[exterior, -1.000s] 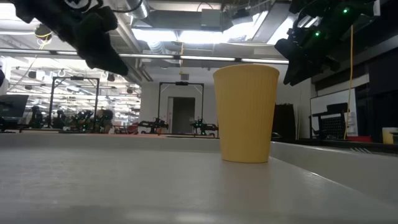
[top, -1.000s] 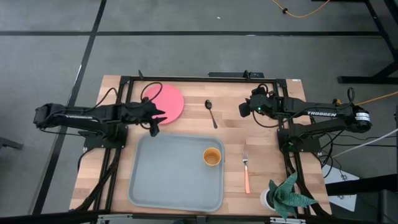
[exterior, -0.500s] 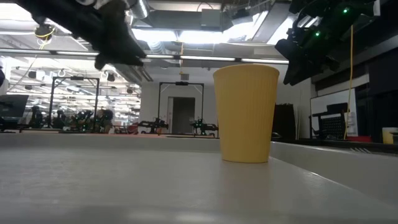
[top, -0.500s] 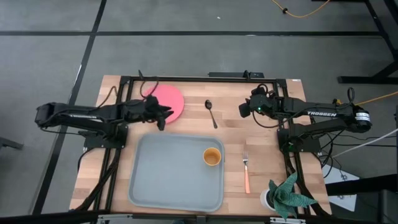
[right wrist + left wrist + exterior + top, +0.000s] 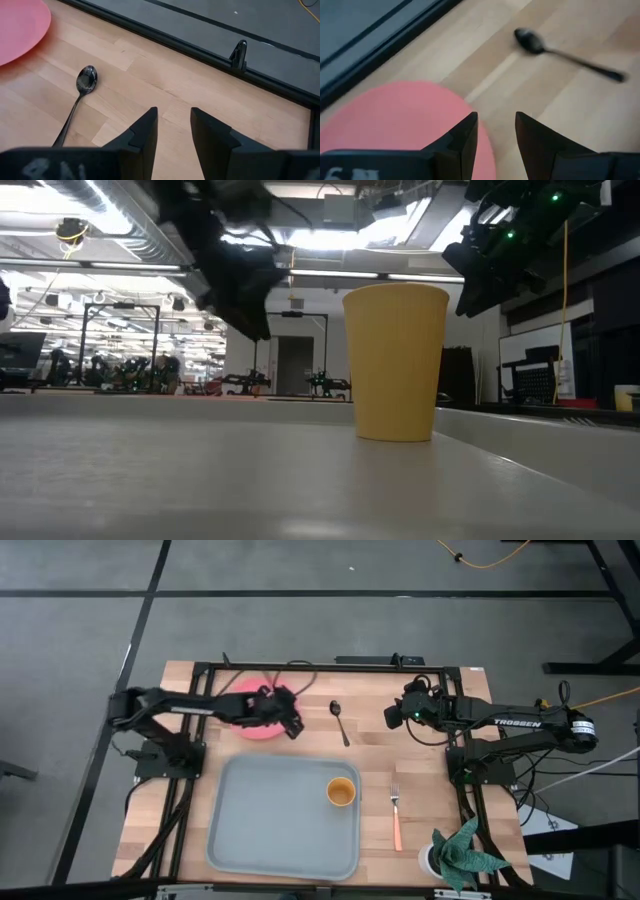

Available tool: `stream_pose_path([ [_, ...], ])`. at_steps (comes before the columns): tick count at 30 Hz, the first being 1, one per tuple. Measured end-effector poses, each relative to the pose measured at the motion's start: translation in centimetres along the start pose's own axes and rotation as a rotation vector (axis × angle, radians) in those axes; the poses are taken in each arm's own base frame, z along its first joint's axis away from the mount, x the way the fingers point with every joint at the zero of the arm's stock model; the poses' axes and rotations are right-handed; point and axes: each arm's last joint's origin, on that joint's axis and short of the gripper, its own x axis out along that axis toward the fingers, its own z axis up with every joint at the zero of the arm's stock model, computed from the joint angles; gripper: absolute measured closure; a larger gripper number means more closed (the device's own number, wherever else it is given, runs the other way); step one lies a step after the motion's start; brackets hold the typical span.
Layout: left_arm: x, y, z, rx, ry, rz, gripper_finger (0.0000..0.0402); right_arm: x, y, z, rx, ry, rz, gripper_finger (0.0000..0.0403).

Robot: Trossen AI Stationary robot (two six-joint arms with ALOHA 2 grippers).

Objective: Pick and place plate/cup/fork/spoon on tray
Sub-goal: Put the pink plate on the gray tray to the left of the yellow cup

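The coral-pink plate [image 5: 252, 716] lies flat on the wood table at the far left, partly under my left arm. My left gripper [image 5: 291, 726] is open and empty. It hovers over the plate's right edge [image 5: 470, 112], and its fingers [image 5: 465, 135] stand on either side of that edge. The dark spoon [image 5: 340, 721] lies on the table to the right of the plate. The orange-yellow cup [image 5: 341, 792] stands upright on the grey tray [image 5: 270, 830]. The orange-handled fork [image 5: 395, 812] lies to the right of the tray. My right gripper [image 5: 389, 717] is open and empty, to the right of the spoon.
A white pot with a green plant [image 5: 460, 855] stands at the near right corner. A black frame [image 5: 330, 666] runs round the table's far edge and sides. In the low view the cup [image 5: 395, 365] stands on the tray floor with both grippers above it.
My left gripper has swung from the tray's far left corner toward the table's right edge and a little toward the far edge. It has turned and its arm now lies across the plate. It ends over the plate's right edge, nearer the spoon.
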Motion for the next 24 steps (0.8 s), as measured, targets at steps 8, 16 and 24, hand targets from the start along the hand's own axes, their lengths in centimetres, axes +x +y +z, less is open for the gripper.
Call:
stream_pose_path([
  [8,4.3,-2.9,1.3,0.108,0.164,0.139,0.0277,0.0,0.0,0.0,0.000,0.000,0.000,0.0282],
  [16,7.2,-4.1,-1.7,0.227,0.255,0.336,0.0277,0.0,0.0,-0.1,-0.026,0.006,-0.003,0.0282],
  [24,6.9,-5.8,-2.9,0.187,0.227,0.360,0.0277,0.0,0.0,0.0,-0.031,0.005,-0.003,0.0282],
])
